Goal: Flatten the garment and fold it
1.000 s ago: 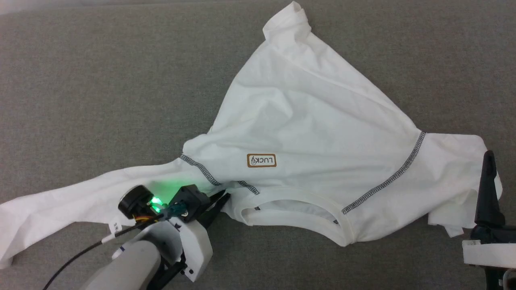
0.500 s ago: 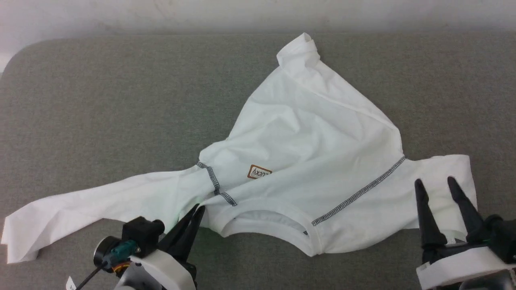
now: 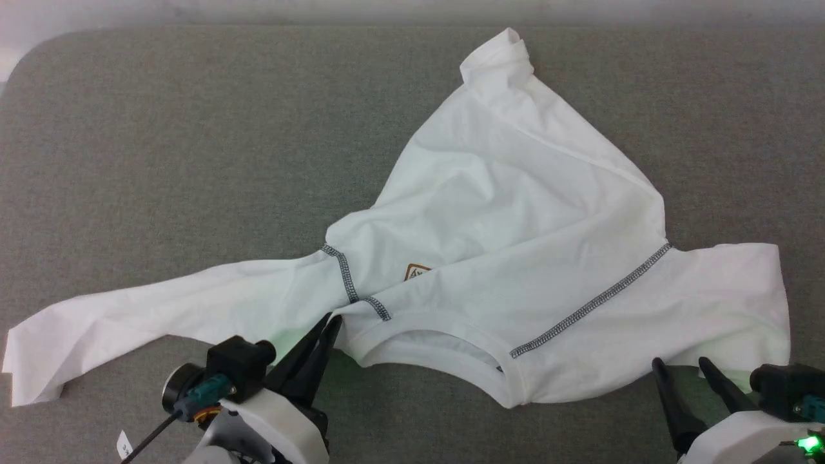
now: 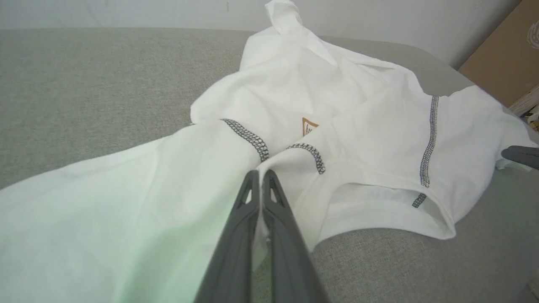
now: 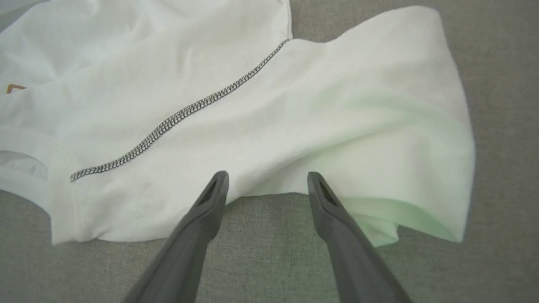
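The garment, a white T-shirt with dark zigzag seams, lies crumpled on the grey surface, its collar toward me and one sleeve stretched far left. A fold hides most of its brown-bordered label. My left gripper is shut on the fabric just beside the left shoulder seam; the left wrist view shows white cloth pinched between the fingers. At the near edge of the right sleeve, my right gripper stands open, and in the right wrist view its fingertips just reach the cloth's edge.
The grey cloth-covered table has a rounded far-left corner with a pale wall behind it. A brown cardboard panel stands beyond the table's right end. Bare grey surface stretches left of and behind the garment.
The head camera has shifted. A fold has slid over the label, fully readable a second ago. The right gripper has drawn back from over the right sleeve to its near edge.
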Robot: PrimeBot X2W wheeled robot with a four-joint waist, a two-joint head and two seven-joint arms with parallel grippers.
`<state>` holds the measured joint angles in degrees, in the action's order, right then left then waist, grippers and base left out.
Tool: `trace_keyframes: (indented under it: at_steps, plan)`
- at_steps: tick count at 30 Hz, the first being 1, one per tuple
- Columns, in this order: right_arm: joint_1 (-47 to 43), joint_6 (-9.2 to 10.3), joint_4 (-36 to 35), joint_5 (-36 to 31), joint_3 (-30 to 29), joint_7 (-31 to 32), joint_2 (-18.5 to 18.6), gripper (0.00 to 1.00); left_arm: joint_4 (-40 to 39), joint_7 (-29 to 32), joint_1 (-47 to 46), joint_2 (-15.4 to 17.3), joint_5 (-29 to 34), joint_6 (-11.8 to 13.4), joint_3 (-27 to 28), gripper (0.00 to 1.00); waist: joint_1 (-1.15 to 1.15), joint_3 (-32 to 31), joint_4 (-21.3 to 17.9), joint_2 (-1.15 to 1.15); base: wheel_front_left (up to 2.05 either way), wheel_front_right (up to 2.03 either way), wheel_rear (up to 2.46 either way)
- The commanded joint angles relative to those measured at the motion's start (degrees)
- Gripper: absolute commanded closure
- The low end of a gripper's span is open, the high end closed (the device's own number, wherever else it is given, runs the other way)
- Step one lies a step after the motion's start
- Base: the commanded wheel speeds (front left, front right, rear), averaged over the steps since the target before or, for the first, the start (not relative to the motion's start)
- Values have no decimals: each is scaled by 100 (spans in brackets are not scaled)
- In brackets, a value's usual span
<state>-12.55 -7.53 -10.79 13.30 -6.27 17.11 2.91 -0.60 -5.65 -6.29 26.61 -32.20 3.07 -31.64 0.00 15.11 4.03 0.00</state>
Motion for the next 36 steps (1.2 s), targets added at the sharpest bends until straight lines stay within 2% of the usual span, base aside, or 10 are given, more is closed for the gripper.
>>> trace_keyframes:
  at_steps: [1, 19, 20, 21, 22, 30, 36]
  plan:
    - [9, 4, 29, 28, 19, 8, -3, 0, 10, -32, -95, -26, 32, -33, -8, 100, 0, 90, 34, 0, 0, 0, 0]
    - [543, 4, 652, 216, 600, -153, -3, 0, 234, -80, -439, -132, 34, -156, -124, 100, 0, 410, 312, 0, 0, 0, 0]
    - [580, 4, 674, 226, 604, -191, -3, 4, 249, -89, -445, -139, 33, -157, -130, 100, 0, 406, 320, 0, 0, 0, 0]
    - [616, 4, 684, 246, 582, -262, -3, 65, 263, -99, -449, -146, 32, -158, -135, 100, 0, 400, 327, 0, 0, 0, 0]
    - [641, 4, 707, 257, 553, -311, -3, 100, 276, -109, -453, -154, 30, -160, -141, 100, 0, 393, 333, 0, 0, 0, 0]
    - [729, 4, 755, 313, 418, -587, -3, 100, 340, -243, -430, -193, -35, -139, -109, 100, 0, 284, 281, 0, 0, 0, 0]
    - [830, 4, 715, 483, 382, -1159, -3, 100, 258, -554, -355, -236, -80, -42, 49, 100, 0, 18, 173, 0, 0, 0, 0]
